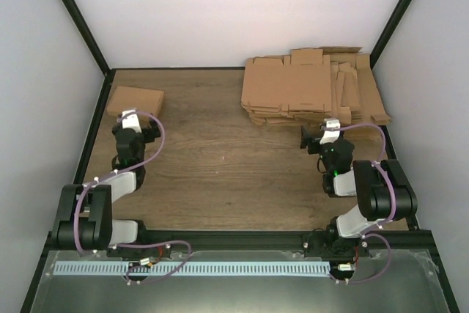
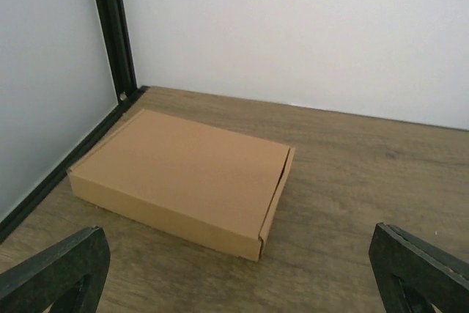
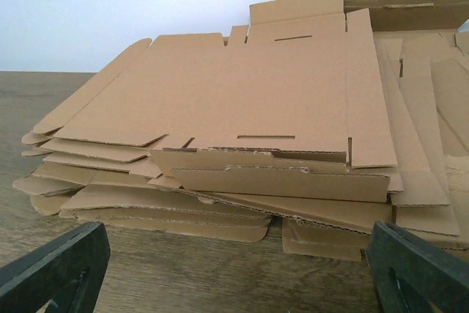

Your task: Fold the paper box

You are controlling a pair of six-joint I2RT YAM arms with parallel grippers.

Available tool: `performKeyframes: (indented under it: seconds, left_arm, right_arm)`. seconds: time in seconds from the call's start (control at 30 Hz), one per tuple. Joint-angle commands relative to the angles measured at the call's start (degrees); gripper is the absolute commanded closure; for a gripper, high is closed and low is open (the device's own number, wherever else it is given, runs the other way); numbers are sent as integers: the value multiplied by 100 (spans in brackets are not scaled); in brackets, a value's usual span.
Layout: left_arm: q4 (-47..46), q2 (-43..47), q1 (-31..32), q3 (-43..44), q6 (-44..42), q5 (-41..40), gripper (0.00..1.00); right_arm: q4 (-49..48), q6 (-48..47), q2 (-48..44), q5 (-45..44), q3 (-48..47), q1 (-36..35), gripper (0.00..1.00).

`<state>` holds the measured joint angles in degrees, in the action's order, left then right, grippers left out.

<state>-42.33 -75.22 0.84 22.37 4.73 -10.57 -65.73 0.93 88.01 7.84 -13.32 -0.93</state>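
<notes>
Wood-grain table (image 1: pixel 220 166), white walls (image 1: pixel 242 5) all round, and I'm looking at what reads as a finished job. The paper box (image 2: pixel 183 174) sits flat at the far left corner, lid down and closed up as a shallow mailer, close to the black frame post (image 2: pixel 110 27) but not touching it. I'd say it's tucked there to keep the middle of the table free for work.

Its long axis runs roughly left to right along the far wall, skewed a touch so the right end sits nearer to me. The side where the lid edge shows a seam faces right, toward the middle of the table.

Moving out from it: my left gripper (image 2: pixel 234 273) hovers just on the near side of the box, aimed straight at it, jaws spread wide with nothing between them. It isn't touching the cardboard.

Across to the far right, and well apart from the box, there's the pile of blanks (image 3: pixel 256 108): flat sheets loosely stacked, flaps sticking out on all sides. My right gripper (image 3: pixel 234 273) faces its near edge from low down, jaws wide apart too, holding nothing. To my eye it's lined up there to take the top sheet, though the edges are ragged and overlapping, so peeling off just one could be fiddly.
</notes>
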Motion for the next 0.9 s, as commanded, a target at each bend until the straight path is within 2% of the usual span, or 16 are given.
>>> performKeyframes:
  seconds: [0.0,0.13,0.4,0.5,0.57,0.63,0.7,0.87]
  left_arm:
    - [-616,-430,23,-296,-26,448,0]
    - [-70,-785,52,199,-158,357,1]
    - [-451,-617,127,-68,-318,230,0]
    - [-879,-687,122,-189,-598,209,0]
    - [-1948,-1148,63,-507,-690,338,0]
    - [-1837,-1259,-106,-407,-595,675,0]
    - [-2151,-1331,-113,-531,-596,704,0]
    - [-2104,-1320,-103,-530,-605,703,0]
  right_arm:
    - [-314,-3,-27,-82,-144,58,0]
    - [-323,2,-19,-86,-145,56,0]
    - [-298,-5,-21,-81,-153,51,0]
    - [-308,-5,-25,-87,-153,58,0]
    - [-302,-4,-20,-81,-153,58,0]
    - [-304,-5,-19,-82,-151,58,0]
    - [-307,-5,-20,-82,-153,58,0]
    - [-305,-5,-20,-81,-153,58,0]
